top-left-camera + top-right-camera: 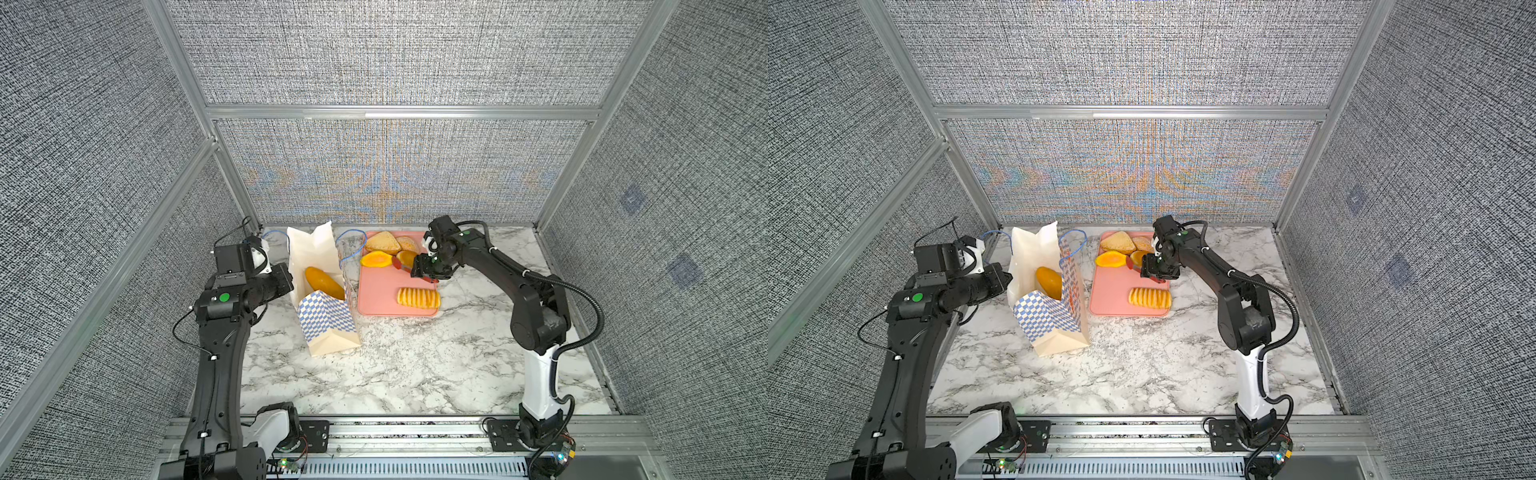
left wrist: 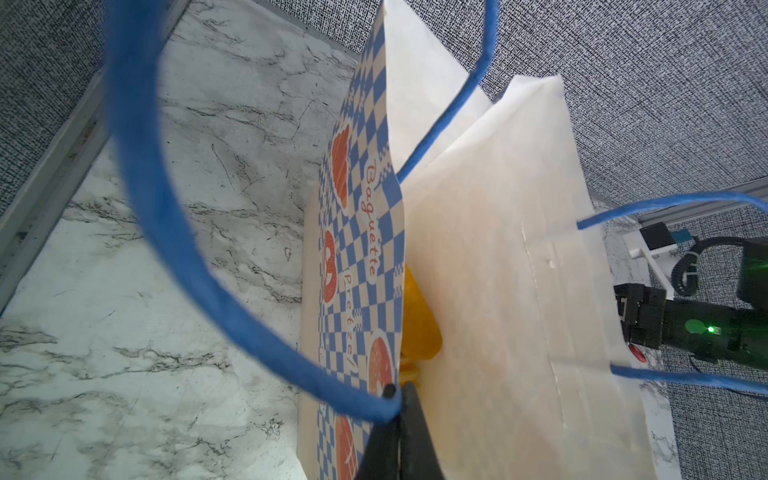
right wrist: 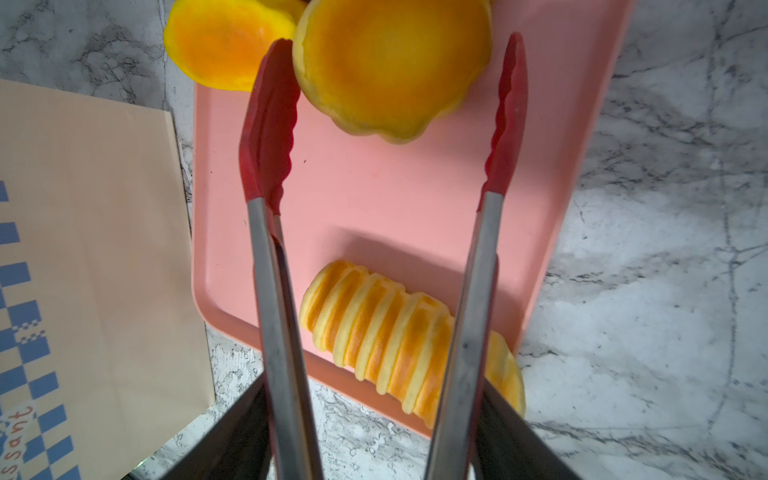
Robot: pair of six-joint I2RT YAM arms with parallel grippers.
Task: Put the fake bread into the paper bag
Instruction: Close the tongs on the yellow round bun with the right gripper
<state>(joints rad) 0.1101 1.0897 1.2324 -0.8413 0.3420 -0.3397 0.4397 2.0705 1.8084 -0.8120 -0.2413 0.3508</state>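
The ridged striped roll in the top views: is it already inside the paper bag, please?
No, the ridged striped roll lies on the pink tray, outside the paper bag.

The paper bag (image 2: 498, 291) has orange words on its blue and white squares. The left wrist view shows "Baguette" and "Pretzel". The right wrist view shows only the letters "ssant" on the bag.
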